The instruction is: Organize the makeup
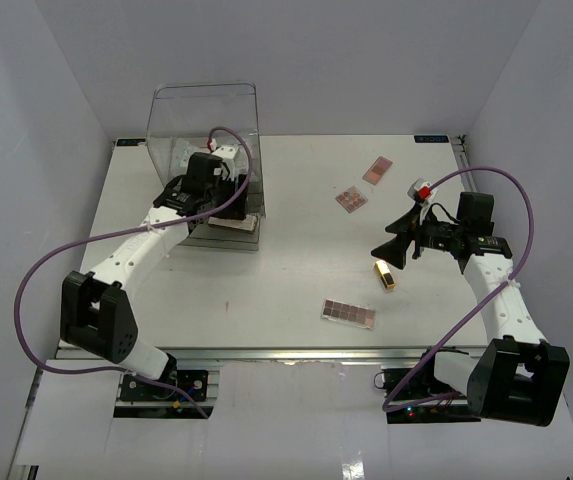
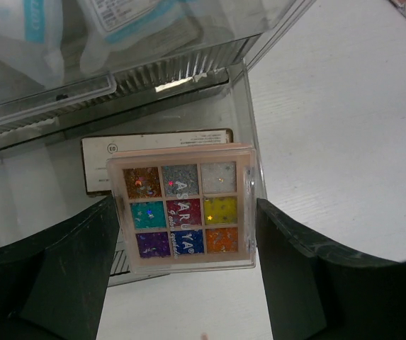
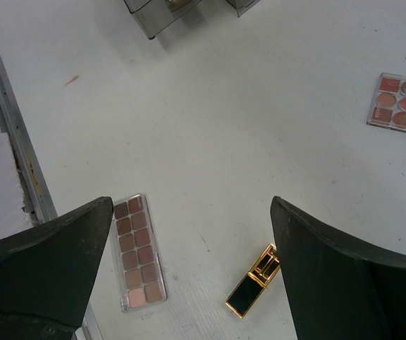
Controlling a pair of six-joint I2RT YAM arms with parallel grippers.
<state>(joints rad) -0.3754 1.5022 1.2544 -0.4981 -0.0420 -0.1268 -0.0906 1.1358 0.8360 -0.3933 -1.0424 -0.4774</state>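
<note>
**Status: partly complete.**

1. Nearest item: a long brown-toned palette (image 1: 348, 313) lies loose on the counter (image 1: 286, 255), well to the right of the clear box (image 1: 206, 100) and nearer the arm bases. Not yet stowed.
2. A black-gold tube (image 1: 384, 275) lies just beyond it, also well right of the clear box. The right hand (image 3: 190, 209) hangs above this tube with its jaws spread wide and nothing between them.
3. Two small square palettes (image 1: 351, 199) (image 1: 377, 170) lie farther back, right of the clear box and apart from it. Not yet stowed.
4. At the clear box, a multicolour glitter palette (image 2: 181, 216) is held above a labelled flat case (image 2: 153, 150) in the lower compartment. The left hand (image 2: 187, 212) straddles this palette, one finger against each side edge. It is gripping the palette.
5. Blue-white packets (image 2: 18, 28) sit in the compartment above.

Judgement: four other items remain outside the clear box, and the tube is the likely next pick.
</note>
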